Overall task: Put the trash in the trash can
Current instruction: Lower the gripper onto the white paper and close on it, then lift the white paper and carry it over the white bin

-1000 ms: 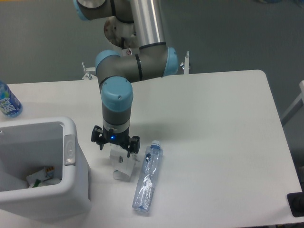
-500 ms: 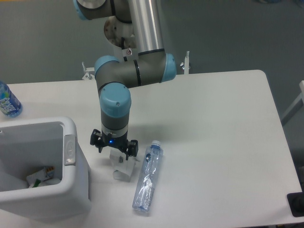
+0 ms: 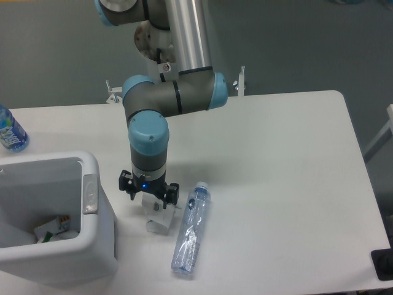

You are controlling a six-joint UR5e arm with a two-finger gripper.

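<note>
One packet (image 3: pixel 161 220) beneath claw (image 3: pixel 151 204).

we count one arm with one gripper (image 3: pixel 152 209). on the worktop (image 3: pixel 276 160) there is one trash can (image 3: pixel 92 236). we see two bottles: one crushed clear bottle (image 3: pixel 191 227) and one blue-labelled bottle (image 3: pixel 10 131) at the left edge. we count one white paper packet (image 3: pixel 161 219) under the gripper. inside the trash can there seems to be one more piece of litter (image 3: pixel 54 228), though it is too small for us to tell whether it is one scrap or several.
</note>
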